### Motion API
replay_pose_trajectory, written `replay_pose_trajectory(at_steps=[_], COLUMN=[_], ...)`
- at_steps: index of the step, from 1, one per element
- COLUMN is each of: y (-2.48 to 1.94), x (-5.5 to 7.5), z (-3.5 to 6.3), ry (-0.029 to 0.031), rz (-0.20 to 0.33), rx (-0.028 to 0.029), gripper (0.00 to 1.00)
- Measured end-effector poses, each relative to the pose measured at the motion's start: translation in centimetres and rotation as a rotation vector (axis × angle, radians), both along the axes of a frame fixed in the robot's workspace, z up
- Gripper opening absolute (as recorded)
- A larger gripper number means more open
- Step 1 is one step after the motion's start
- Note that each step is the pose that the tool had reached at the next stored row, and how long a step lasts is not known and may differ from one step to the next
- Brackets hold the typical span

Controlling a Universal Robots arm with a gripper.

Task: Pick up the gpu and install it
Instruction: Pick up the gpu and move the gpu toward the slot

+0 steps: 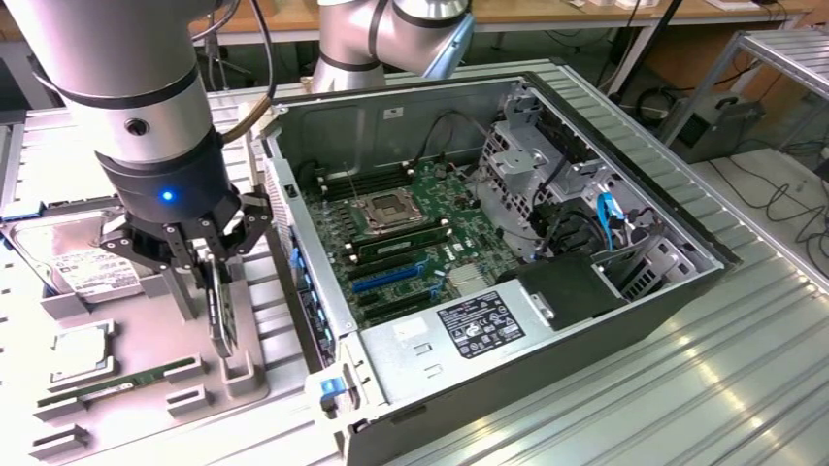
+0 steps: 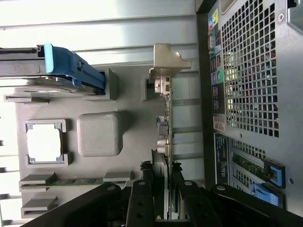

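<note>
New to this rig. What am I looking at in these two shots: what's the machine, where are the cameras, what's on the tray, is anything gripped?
The machine is two robot arms, the near one with a gripper at its end. The exterior view comes from a camera off the arms, looking down at the bench. The wrist view comes from a camera on the near arm's wrist, looking along the fingers.

On the exterior view's left is a grey tray of parts: a hard drive, a processor chip, and a RAM stick, with the gpu held above its holder. On the exterior view's right is an open computer case.

The fingers are closed on the gpu's upper edge, one on each side. The card is held above the tray, not yet installed.
</note>
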State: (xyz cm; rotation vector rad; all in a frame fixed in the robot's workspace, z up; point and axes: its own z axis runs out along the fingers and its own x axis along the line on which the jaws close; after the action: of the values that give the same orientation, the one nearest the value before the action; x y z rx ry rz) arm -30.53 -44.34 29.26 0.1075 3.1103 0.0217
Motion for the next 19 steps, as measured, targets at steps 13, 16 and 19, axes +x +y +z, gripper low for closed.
replay_pose_trajectory(at_steps=[13,16,19], y=[0.00,0.00,0.00], x=[0.00,0.00,0.00], z=[0.47,0.61,0.72], ry=[0.0000,0.0000,0.0001], rz=[0.000,0.000,0.000], rx=[0.0000,0.0000,-0.0001], gripper=[0.26,0.26,0.26])
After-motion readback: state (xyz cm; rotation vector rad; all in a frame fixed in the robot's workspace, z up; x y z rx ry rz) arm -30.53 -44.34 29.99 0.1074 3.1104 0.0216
